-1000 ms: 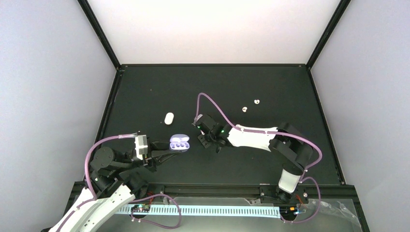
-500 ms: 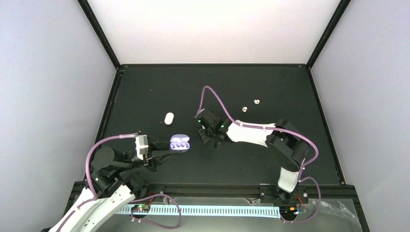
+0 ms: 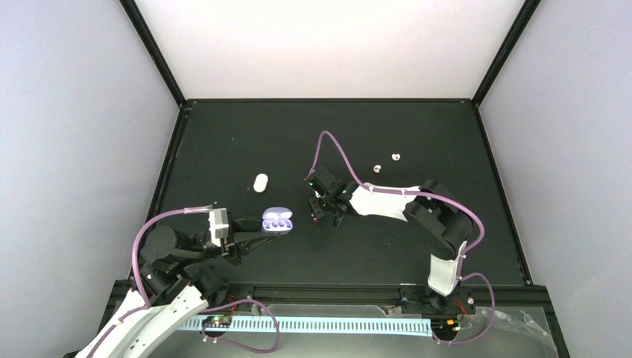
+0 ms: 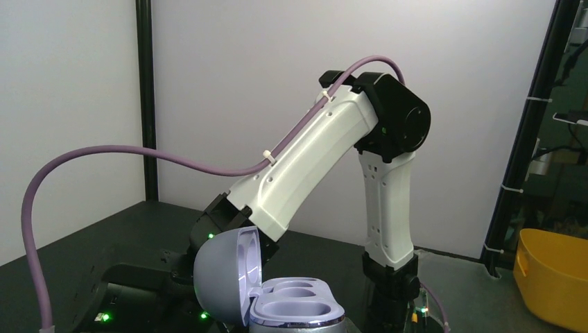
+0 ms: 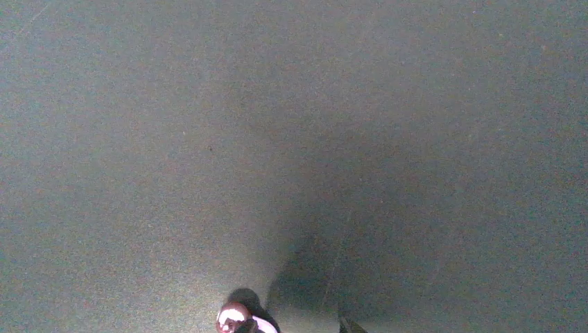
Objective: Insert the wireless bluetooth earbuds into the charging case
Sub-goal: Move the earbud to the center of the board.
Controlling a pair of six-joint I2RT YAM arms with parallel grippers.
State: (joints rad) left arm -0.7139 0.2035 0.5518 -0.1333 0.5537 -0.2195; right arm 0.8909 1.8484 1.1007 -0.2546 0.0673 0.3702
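Left end effector (image 3: pixel 261 226) clamping purple case (image 3: pixel 277 221), right end effector (image 3: pixel 320 215) opening unclear, purple earbud (image 5: pixel 234 319) beside, white buds (image 3: pixel 378 168) beyond

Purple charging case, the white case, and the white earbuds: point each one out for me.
purple charging case (image 3: pixel 277 221), top external view, on its open tray with the two sockets.
white case (image 3: pixel 260 183), top external view, middle of its closed shell.
white earbuds (image 3: pixel 378 168), top external view, on the nearer bud of the pair.
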